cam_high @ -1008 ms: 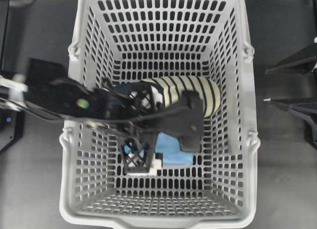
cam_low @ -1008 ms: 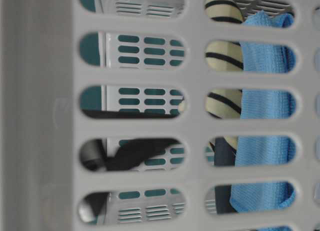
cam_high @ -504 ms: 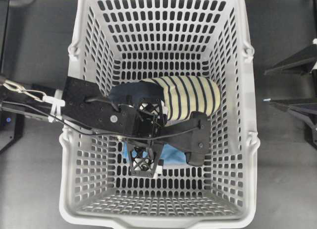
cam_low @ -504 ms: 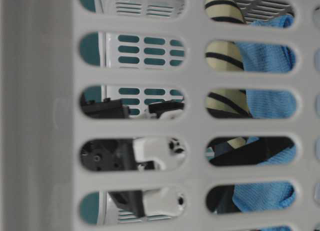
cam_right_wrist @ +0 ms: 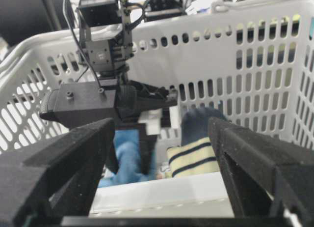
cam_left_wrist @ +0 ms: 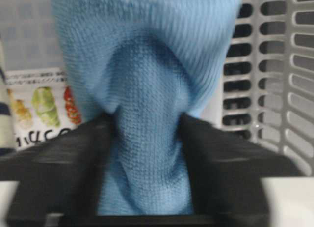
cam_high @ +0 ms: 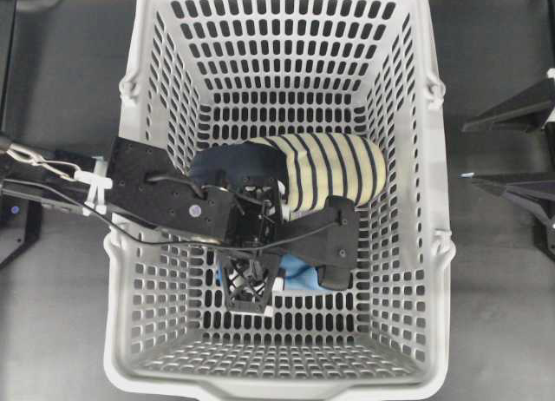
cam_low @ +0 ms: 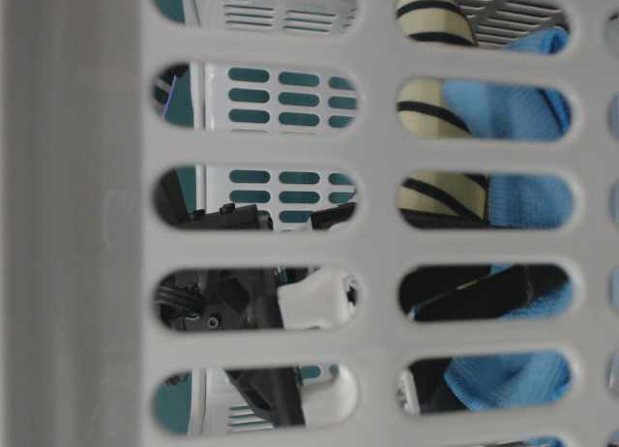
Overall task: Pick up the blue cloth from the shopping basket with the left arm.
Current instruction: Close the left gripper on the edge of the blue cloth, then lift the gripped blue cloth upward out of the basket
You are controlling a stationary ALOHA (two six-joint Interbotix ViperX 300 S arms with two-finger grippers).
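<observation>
While the black lattice-patterned left gripper (cam_left_wrist: 147,153) is pinching the light sky-blue soft cloth (cam_left_wrist: 147,89) between its fingers, the cloth is bunching inside the large grey slotted plastic basket (cam_high: 438,245). The right gripper (cam_right_wrist: 162,153) is sitting outside the basket with its fingers spread.

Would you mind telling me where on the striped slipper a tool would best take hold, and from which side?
Grip the striped slipper across its rounded cream toe end, coming straight down from above. That end lies bare toward the basket wall on the view's right, while the left tool, shut on the blue cloth, covers its navy end.
</observation>
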